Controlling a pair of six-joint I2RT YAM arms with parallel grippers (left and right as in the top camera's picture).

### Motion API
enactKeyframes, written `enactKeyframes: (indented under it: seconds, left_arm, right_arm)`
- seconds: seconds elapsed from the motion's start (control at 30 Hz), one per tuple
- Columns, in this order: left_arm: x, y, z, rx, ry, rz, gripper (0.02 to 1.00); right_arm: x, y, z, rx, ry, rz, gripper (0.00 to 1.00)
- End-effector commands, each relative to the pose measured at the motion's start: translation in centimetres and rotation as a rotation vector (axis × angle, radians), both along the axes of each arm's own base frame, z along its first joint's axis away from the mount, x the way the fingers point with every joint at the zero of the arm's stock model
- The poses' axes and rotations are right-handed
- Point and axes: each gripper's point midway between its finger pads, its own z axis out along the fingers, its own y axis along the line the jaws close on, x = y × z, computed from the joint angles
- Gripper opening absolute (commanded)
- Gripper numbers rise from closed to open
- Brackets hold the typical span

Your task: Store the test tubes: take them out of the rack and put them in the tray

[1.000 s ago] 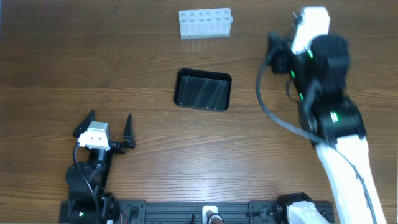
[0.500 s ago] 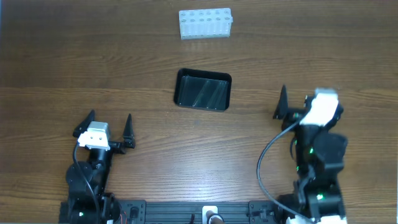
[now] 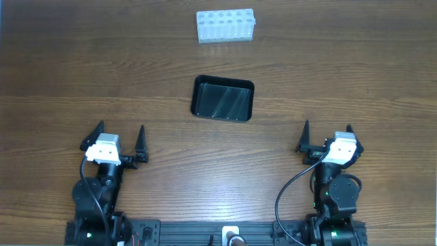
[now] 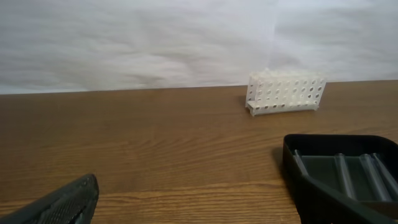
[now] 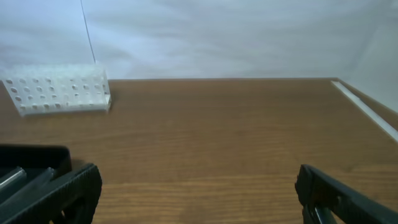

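Note:
The white test tube rack [image 3: 225,26] stands at the far edge of the table, and I can make out no tubes rising from its holes. Closer in, the black tray [image 3: 198,102] holds several clear test tubes [image 3: 227,101] lying side by side. My left gripper [image 3: 115,137] rests open and empty near the front left. My right gripper [image 3: 326,138] is open and empty at the front right. The left wrist view has the rack [image 4: 285,93] far off and the tray [image 4: 292,163] with tubes [image 4: 343,169]. The right wrist view has the rack [image 5: 59,90] and the tray's corner [image 5: 34,152].
Bare brown wood lies between both grippers and the tray. A white wall rises behind the rack. The table's right edge [image 5: 367,106] carries a pale strip.
My right arm has pulled back from high at the far right, near the rack, down to the front right of the table. The left arm has stayed still.

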Motion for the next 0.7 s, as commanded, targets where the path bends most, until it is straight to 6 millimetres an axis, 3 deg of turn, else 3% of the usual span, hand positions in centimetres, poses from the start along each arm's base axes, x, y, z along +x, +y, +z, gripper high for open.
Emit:
enactKeyframes:
  seconds: [0.03,0.7]
  left_arm:
    - [-0.03,-0.10,-0.10,0.013,-0.003,-0.009,0.998]
    - [-0.03,-0.10,-0.10,0.013,-0.003,-0.009,1.000]
  right_arm:
    - [-0.32,-0.42,-0.30,-0.002,-0.005,-0.020,0.991]
    - [-0.41,-0.81,-0.06,-0.064,-0.006,-0.032,0.991]
